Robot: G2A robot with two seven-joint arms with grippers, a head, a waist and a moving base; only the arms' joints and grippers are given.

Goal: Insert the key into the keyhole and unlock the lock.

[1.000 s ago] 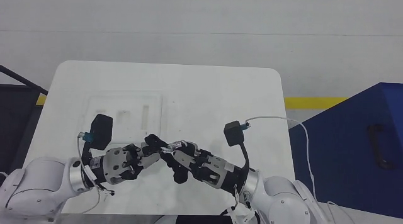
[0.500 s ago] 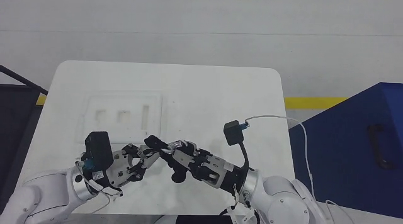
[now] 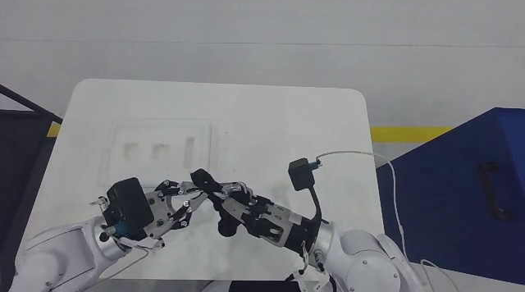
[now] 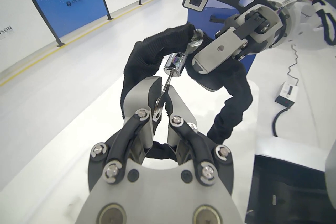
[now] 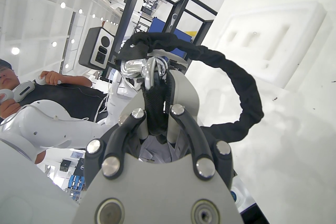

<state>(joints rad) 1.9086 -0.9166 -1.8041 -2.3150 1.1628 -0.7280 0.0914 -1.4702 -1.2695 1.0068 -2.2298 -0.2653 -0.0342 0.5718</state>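
The small silver metal key (image 4: 166, 84) has its tip inside the keyhole of the shiny silver round lock (image 4: 175, 64). Both are held up over the near side of the white table (image 3: 287, 120). Your left gripper (image 4: 162, 93) pinches the key tight. Your right gripper (image 5: 157, 96) is pressed onto the lock's black cloth-covered cable (image 5: 236, 72). In the last second your left wrist rolled over, while the right one hardly moved. So the key is likely being turned. I cannot tell if the lock has opened yet. A white foam tray (image 3: 160, 148) lies at the far left.
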